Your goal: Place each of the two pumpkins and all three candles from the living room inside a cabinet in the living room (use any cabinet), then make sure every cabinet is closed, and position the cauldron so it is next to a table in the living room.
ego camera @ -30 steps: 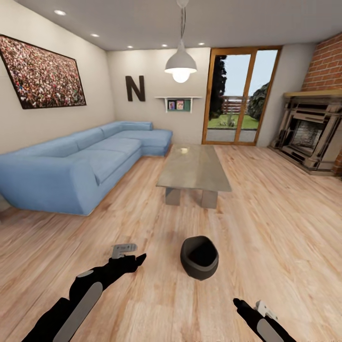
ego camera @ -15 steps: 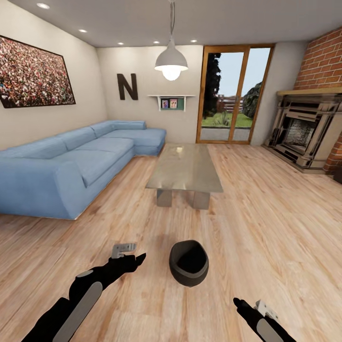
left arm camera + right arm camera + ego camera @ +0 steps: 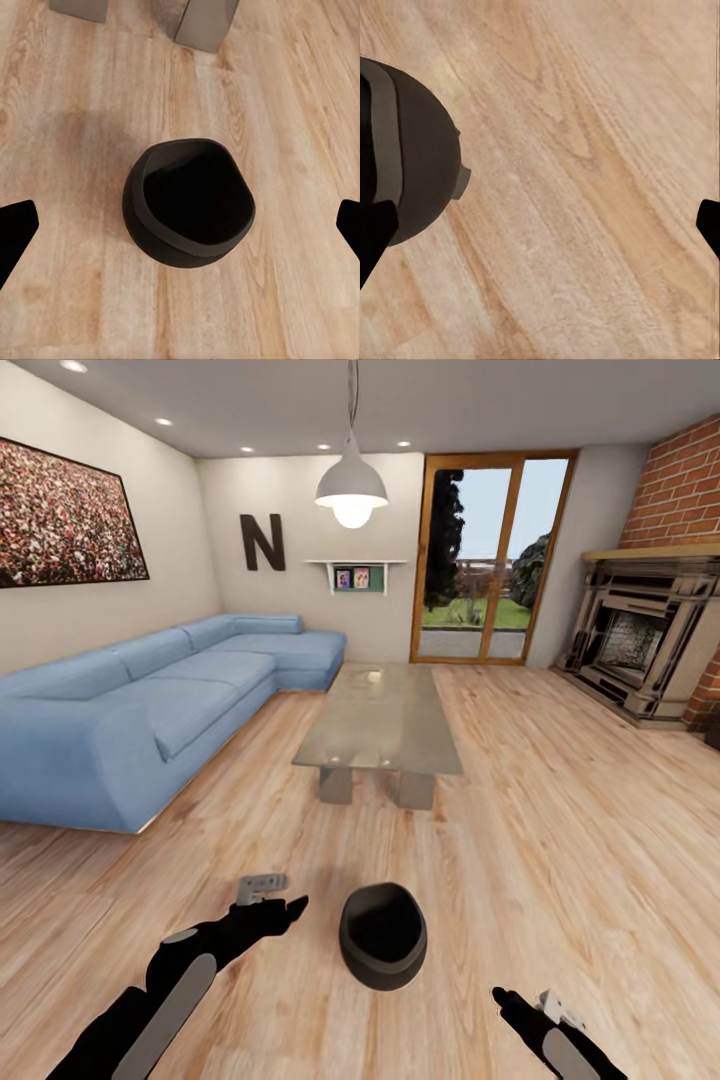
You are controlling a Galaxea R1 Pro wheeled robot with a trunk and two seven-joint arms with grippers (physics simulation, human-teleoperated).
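Observation:
The black cauldron [image 3: 383, 935] stands on the wood floor just ahead of me, mouth up and empty. It is a short way in front of the near end of the glass-topped table [image 3: 380, 715]. My left gripper [image 3: 290, 908] hovers open just left of the cauldron, and its wrist view looks down on the cauldron [image 3: 187, 202] between spread fingertips [image 3: 15, 232]. My right gripper [image 3: 505, 998] is open, low and to the cauldron's right, with the cauldron [image 3: 412, 165] at the edge of its wrist view. The pumpkins, candles and cabinet are out of view.
A blue corner sofa [image 3: 150, 700] lines the left wall. The fireplace [image 3: 640, 650] stands at the right under red brick, a glass door [image 3: 490, 560] is in the far wall, and a pendant lamp [image 3: 352, 485] hangs over the table. The table's grey legs [image 3: 206, 22] rise beyond the cauldron.
The whole view has shifted: the camera moved forward and turned, so the table and cauldron sit closer and further left. Both arms hold the same pose.

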